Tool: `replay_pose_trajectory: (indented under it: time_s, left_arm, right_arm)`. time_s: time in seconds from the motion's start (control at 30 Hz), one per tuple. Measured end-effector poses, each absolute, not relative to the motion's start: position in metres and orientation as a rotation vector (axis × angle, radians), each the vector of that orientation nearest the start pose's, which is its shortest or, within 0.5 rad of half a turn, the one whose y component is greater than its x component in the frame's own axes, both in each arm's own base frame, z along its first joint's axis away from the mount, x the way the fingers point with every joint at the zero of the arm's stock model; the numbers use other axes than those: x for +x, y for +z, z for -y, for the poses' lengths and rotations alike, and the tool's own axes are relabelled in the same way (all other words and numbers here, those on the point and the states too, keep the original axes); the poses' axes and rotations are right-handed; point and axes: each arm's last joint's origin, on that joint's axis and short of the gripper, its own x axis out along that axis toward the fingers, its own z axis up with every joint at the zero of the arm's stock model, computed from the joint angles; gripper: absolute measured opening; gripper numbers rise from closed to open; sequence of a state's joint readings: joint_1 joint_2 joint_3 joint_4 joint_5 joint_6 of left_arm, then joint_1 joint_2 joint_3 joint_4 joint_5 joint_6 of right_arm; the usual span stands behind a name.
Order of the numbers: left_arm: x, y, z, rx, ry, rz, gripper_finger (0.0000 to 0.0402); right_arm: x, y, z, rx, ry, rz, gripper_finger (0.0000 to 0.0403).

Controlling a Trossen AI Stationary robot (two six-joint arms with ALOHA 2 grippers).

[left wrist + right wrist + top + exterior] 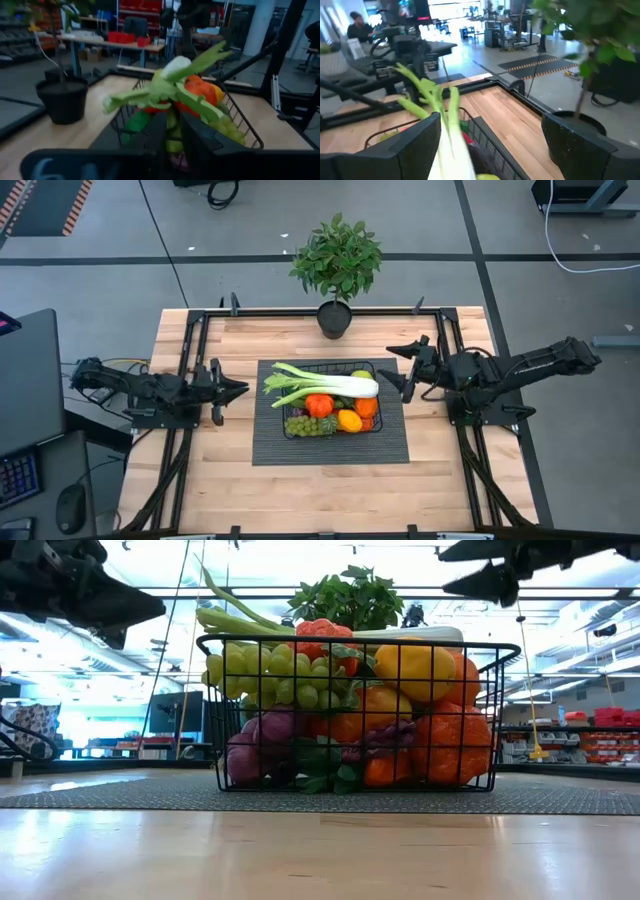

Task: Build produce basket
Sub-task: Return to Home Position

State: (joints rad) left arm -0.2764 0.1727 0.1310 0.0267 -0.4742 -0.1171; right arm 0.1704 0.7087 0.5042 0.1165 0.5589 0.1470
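The black wire basket point(300, 364) stands on a dark ribbed mat point(330, 450) at the table's middle. It is heaped with produce: green grapes point(270, 675), purple grapes point(262, 740), oranges point(450, 740), a yellow pepper point(415, 665). A long pale-green leek point(325, 385) lies across the top, its leaves sticking out over the left rim. My left gripper point(240, 389) hovers left of the basket, slightly open and empty. My right gripper point(392, 368) hovers at the basket's right end, open and empty, above rim height in the low view point(470, 585).
A leafy potted plant point(336, 260) stands at the table's far edge, just behind the basket. Black frame rails point(190, 360) run along the table's left, right and far sides. Bare wood shows on the near half of the table.
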Motion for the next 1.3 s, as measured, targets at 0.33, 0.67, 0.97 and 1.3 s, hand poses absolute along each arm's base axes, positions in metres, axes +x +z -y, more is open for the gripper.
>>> replay_pose_trajectory:
  time_s: [0.33,0.67,0.97,1.3]
  left_arm:
    - [0.083,0.211,0.001,-0.094,0.31,0.125,0.0073]
    - [0.072,0.241,-0.001,-0.08,0.24,0.173,0.006]
    - [0.066,0.256,0.002,-0.058,0.1,0.23,0.0067]
    - [0.082,0.228,0.008,-0.087,-0.035,0.4,0.0044]
  right_arm:
    - [0.155,0.259,-0.002,0.144,-0.436,-0.061,0.0348]
    - [0.155,0.257,0.003,0.143,-0.434,-0.083,0.0348]
    - [0.155,0.255,0.004,0.162,-0.425,-0.107,0.0348]
    - [0.155,0.255,0.003,0.163,-0.42,-0.108,0.0348]
